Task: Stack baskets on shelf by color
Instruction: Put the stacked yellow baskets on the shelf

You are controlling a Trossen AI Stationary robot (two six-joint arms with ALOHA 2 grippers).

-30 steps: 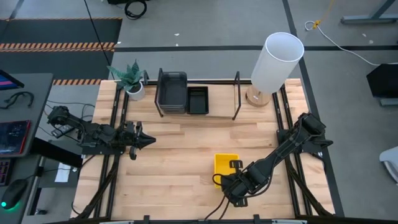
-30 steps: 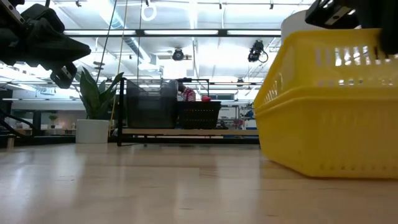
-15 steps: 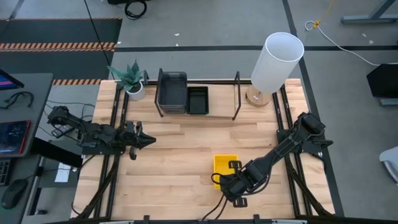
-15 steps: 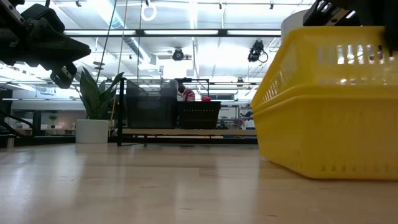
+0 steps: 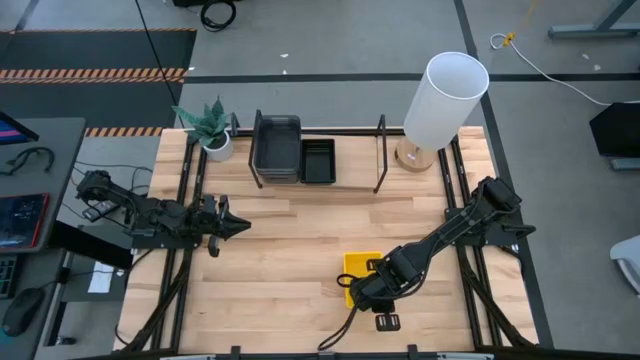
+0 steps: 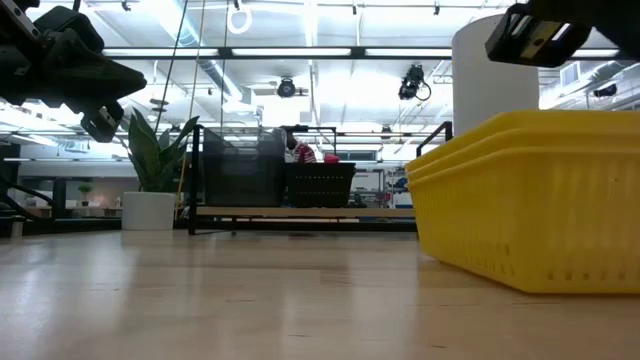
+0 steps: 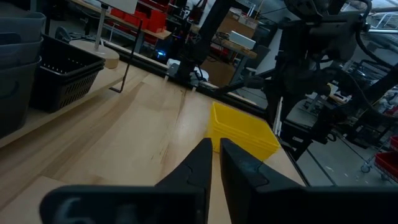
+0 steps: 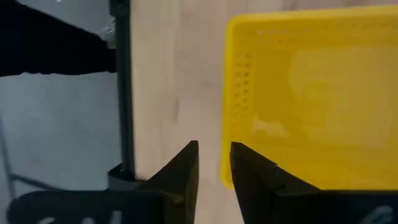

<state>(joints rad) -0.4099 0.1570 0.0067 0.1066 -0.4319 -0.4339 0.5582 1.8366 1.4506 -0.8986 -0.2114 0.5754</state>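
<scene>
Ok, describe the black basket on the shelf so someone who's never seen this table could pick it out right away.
Start at the tall white cylinder at the table's far edge, then look toward the potted plant to the low wire-framed shelf between them. Two things sit on it: the black basket is the smaller, lower one, right beside the taller dark grey baskets and nearer the white cylinder.

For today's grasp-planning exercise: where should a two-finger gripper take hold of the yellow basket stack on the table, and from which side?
Probably the thin rim wall of the yellow basket stack, from above. It sits upright and open-topped, so one finger can go inside the wall and one outside. The right gripper already hovers at its near edge.
</scene>
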